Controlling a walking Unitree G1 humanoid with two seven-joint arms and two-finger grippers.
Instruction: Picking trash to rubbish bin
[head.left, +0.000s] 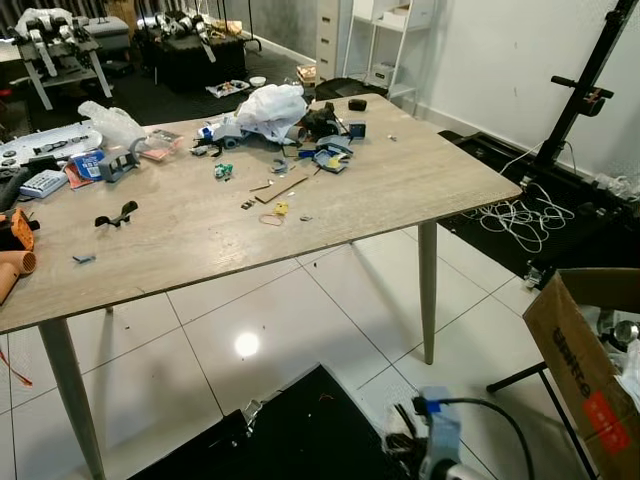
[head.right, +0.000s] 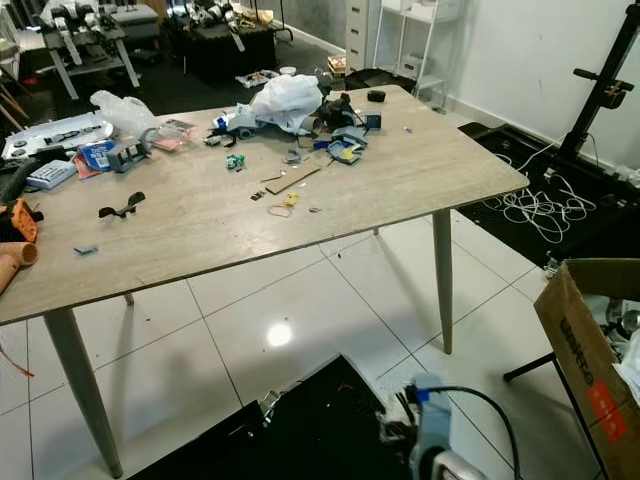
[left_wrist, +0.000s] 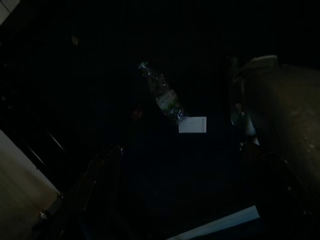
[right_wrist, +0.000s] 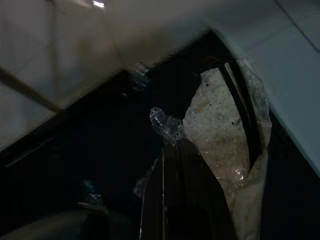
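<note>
A cluttered wood-grain desk (head.left: 400, 190) stands ahead on slim tapered legs, a crumpled white plastic bag (head.left: 270, 107) among the scraps. A brown cardboard box (head.left: 575, 360) sits by the right side. Low down, the right gripper's (right_wrist: 175, 150) fingers are closed on a crinkly clear wrapper (right_wrist: 220, 130); the left's I cannot tell, above a plastic bottle (left_wrist: 162, 95) on dark floor.

The wooden table (head.left: 400, 180) carries a white plastic bag (head.left: 270, 105), a cardboard strip (head.left: 281, 189) and scattered small clutter.
</note>
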